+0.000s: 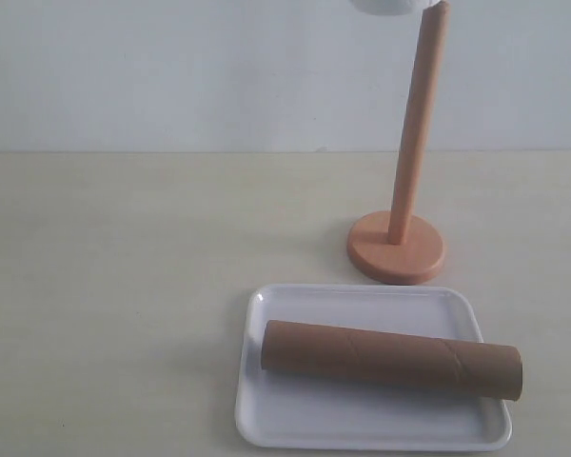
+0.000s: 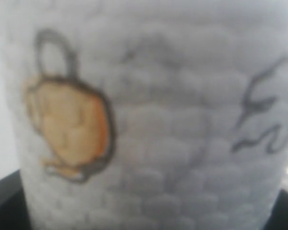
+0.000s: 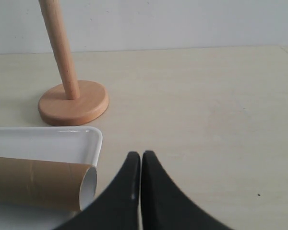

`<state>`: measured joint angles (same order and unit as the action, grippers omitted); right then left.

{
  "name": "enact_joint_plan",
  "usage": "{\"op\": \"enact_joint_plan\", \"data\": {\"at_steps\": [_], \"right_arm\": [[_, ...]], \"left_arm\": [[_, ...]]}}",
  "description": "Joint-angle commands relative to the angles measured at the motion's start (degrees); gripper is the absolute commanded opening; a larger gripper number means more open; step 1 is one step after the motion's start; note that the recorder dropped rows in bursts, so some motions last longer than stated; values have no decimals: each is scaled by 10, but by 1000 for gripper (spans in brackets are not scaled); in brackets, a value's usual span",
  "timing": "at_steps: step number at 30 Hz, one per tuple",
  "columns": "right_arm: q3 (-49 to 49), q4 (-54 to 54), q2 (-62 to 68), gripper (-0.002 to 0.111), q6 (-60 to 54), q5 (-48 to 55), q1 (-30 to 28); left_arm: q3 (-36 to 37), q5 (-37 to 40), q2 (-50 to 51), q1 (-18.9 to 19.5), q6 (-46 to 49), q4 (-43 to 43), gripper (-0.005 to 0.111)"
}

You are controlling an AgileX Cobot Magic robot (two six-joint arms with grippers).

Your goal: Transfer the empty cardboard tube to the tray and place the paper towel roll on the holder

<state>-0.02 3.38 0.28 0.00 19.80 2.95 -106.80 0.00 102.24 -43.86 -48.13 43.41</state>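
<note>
The brown cardboard tube (image 1: 392,358) lies lengthwise in the white tray (image 1: 362,297), one end jutting past the tray's right rim. The wooden holder (image 1: 414,143) stands behind the tray. The lower edge of the paper towel roll (image 1: 385,6) shows at the top of the exterior view, right by the pole's tip. In the left wrist view the roll (image 2: 149,120) fills the frame, and my left gripper (image 2: 144,211) is shut on it, black fingers (image 2: 2,196) at its sides. My right gripper (image 3: 141,158) is shut and empty, beside the tube's open end (image 3: 36,183).
The right wrist view shows the holder's disc base (image 3: 73,103) beyond the tray's corner (image 3: 62,139). Pale tabletop (image 1: 124,286) stretches to the left of the tray, with a plain wall behind.
</note>
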Motion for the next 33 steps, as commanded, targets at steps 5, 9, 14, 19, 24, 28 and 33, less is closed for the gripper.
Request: {"op": "enact_joint_plan", "data": {"at_steps": [5,9,14,19,24,28,33], "right_arm": [[0,-2,-3,0,0,-6,-1],[0,-2,-3,0,0,-6,-1],[0,-2,-3,0,0,-6,-1],[0,-2,-3,0,0,2,-1],[0,-2,-3,0,0,2,-1],[0,-2,-3,0,0,2,-1],[0,-2,-3,0,0,2,-1]], "left_arm": [[-111,40,53,-10,-7,-6,4],[-135,69,76,-26,21,-6,4],[-167,91,100,-41,66,-6,4],[-211,125,122,-41,66,-6,4],[-245,138,139,-41,66,-15,4],[-276,171,153,-41,108,-55,4],[-334,211,179,-40,242,-186,4]]}}
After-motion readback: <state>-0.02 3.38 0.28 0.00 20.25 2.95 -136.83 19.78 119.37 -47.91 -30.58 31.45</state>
